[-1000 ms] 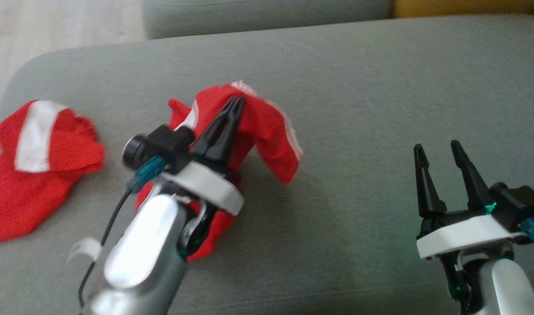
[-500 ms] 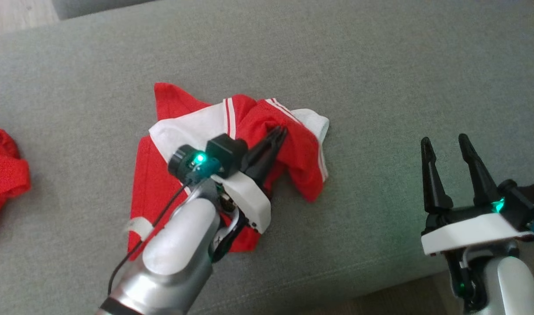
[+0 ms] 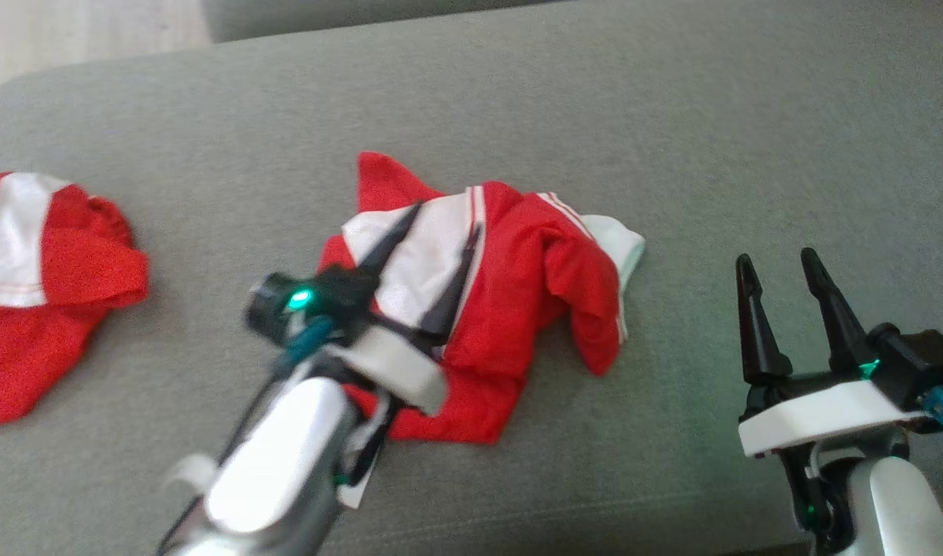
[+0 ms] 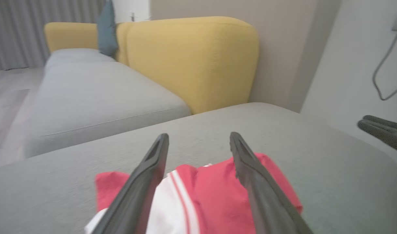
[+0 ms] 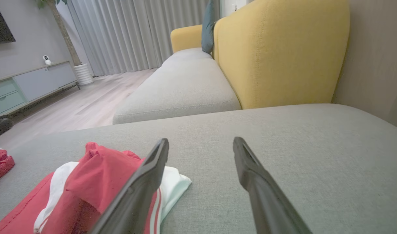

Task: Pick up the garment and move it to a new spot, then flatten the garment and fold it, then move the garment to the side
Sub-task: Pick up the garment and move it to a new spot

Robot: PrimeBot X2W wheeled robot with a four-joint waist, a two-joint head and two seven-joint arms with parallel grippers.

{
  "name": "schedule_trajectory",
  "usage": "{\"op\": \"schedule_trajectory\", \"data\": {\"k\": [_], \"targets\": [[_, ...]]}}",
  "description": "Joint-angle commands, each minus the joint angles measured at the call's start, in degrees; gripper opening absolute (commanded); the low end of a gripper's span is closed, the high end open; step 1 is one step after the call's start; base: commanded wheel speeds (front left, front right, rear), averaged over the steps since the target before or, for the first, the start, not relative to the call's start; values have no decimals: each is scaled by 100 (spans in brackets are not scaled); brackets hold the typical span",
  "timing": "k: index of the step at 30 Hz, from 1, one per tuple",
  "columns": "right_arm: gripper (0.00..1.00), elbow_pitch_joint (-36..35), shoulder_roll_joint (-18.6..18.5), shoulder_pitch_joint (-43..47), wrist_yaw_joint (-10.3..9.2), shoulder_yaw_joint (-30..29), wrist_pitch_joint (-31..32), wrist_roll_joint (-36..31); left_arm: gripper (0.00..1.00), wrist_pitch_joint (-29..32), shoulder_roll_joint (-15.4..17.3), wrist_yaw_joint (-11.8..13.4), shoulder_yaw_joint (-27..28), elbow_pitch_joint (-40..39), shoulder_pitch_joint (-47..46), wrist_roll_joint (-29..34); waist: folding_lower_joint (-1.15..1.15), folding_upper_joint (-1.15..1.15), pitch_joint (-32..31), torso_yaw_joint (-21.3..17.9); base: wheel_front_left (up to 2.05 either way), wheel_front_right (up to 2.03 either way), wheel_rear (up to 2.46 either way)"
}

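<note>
A grey fabric seat cushion carries two red-and-white pieces. The garment lies crumpled near the cushion's middle, touching its surface. A second garment lies bunched well to the left of it, by the cushion's rounded corner.

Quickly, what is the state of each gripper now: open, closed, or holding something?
Left gripper: open, holding nothing, over the red and white garment.
Right gripper: open, empty.

grey sofa seat | yellow backrest | grey curtains | pale wood floor
</note>
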Motion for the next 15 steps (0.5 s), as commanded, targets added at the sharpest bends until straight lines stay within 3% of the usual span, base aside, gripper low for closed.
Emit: {"op": "schedule_trajectory", "data": {"k": [1,8,15], "targets": [[100,-186,-29,-92,24,104,8,-55,100,-66,205,121,374,-324,-4,11,0,0,-187,257,0,0,0],[100,-173,-29,52,24,106,137,-134,100,-69,636,548,1281,-797,699,-10,0,0,-497,670,0,0,0],[100,-165,-29,205,24,122,241,-189,100,-69,944,628,2041,-916,1378,-84,0,0,-750,895,0,0,0]]}}
